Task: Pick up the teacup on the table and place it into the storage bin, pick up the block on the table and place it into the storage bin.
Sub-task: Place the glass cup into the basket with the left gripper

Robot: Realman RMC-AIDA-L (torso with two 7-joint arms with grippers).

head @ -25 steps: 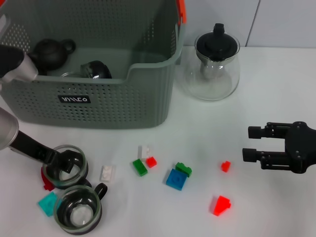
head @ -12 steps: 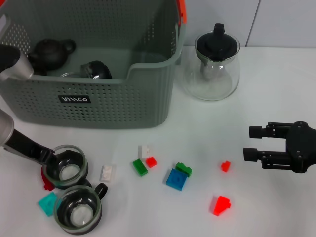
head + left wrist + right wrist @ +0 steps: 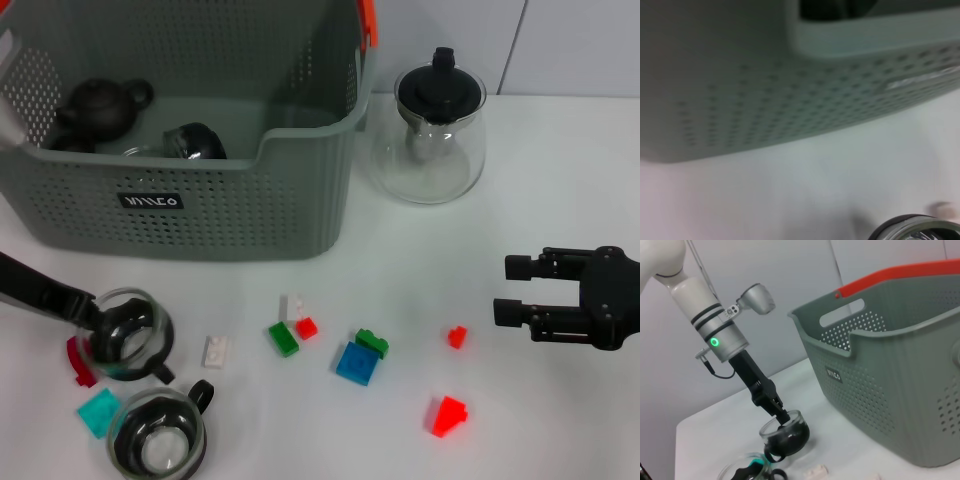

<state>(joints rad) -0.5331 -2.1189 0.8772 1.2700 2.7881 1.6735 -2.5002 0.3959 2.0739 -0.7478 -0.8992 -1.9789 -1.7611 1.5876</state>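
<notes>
The left gripper (image 3: 103,325) shows only as dark fingers reaching in from the table's left edge, most of the arm cut off in the head view; the right wrist view shows one finger inside and one outside the wall of a glass teacup (image 3: 128,336), closed on its rim, with the cup tilted and seemingly clear of the table. The left wrist view is blurred, giving little more than the bin's (image 3: 230,215) perforated wall and a curved sliver of a glass rim at the bottom. A second teacup (image 3: 157,437) stands upright just beside the held one, nearer the table's front edge, partly cropped. A teal block (image 3: 98,412) lies touching or almost touching it, and a red piece (image 3: 78,362) is half hidden behind the held cup. The bin stands beyond the cups at the back left, its top open, a dark teapot (image 3: 98,106) and a dark round object inside. White, green, blue and red blocks are scattered over the open table in the middle. The right gripper (image 3: 516,290) hovers at the right, well apart from everything, fingers parted and empty. A glass pot (image 3: 432,135) stands just right of the bin.
</notes>
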